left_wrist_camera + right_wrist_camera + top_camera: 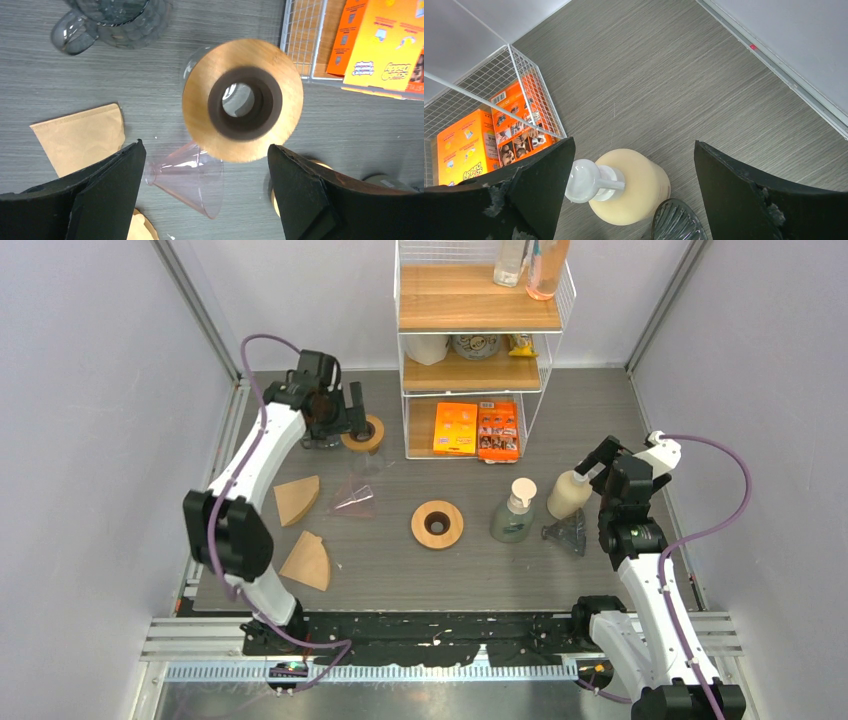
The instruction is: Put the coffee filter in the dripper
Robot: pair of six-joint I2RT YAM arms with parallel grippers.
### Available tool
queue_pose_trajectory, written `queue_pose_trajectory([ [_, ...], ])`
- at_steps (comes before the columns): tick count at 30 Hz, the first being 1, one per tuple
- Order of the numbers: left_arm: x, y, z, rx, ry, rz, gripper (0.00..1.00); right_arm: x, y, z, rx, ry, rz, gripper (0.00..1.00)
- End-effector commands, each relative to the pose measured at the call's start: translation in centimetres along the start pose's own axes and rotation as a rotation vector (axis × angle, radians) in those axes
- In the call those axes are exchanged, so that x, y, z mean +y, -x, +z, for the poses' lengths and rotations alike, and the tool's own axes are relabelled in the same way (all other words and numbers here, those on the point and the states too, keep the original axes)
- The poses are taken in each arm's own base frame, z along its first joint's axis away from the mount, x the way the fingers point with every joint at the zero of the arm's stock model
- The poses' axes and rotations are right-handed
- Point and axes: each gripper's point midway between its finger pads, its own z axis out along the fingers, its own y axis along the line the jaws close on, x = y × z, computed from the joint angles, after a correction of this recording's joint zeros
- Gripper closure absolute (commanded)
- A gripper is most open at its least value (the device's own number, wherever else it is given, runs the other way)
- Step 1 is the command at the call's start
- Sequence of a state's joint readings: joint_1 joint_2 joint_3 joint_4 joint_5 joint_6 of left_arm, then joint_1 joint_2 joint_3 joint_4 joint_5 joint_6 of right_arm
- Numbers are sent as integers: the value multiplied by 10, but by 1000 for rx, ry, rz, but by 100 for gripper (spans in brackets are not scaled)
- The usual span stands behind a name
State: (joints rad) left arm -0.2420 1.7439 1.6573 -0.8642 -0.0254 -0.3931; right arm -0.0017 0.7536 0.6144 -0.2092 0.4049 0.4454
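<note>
Two filters lie flat at the left of the table [400, 585], the rear filter [297, 500] and the near filter [307, 561]; neither is in a dripper yet. Just right of the rear filter a clear cone [355, 498] lies tipped on its side, so it could not take paper as it lies. Farther back a glass vessel with a wooden collar stands upright, hole facing up. The clear cone is probably the dripper [200, 100], since it is shaped to receive a filter. The left gripper [205, 146] hangs directly above that collar, fingers spread wide and holding nothing. A mug [110, 20] stands beyond it, and a wooden ring [422, 530] lies mid-table. The right gripper [634, 144], likewise spread and empty, hovers over a soap bottle [629, 185] beside a ribbed glass [676, 220]. It is well apart from the filters, presumably to leave the left arm room. A step that remains, as judged, is to grasp a filter.
</note>
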Motion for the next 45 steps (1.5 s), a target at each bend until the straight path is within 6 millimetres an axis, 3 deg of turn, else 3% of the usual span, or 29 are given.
queue_pose_trajectory([
  [1, 3, -1, -37, -133, -17, -51, 1, 15, 27, -2, -73, 49, 18, 5],
  [9, 20, -64, -29, -143, 68, -104, 0, 17, 26, 0, -72, 56, 17, 5],
  [12, 20, -68, -19, -171, 103, -137, 0, 17, 25, 1, -70, 58, 16, 5],
  [18, 10, -72, 21, -163, 88, -217, 1, 16, 25, 1, -71, 58, 13, 5],
  [23, 18, -71, 32, -148, 180, -199, 3, 16, 27, -1, -80, 57, 15, 5],
  [39, 33, -91, 35, -94, 333, -135, 42, 18, 26, -1, -74, 69, 18, 5],
  [45, 30, -92, 35, -91, 315, -119, 63, 34, 24, -4, -52, 156, 18, 5],
])
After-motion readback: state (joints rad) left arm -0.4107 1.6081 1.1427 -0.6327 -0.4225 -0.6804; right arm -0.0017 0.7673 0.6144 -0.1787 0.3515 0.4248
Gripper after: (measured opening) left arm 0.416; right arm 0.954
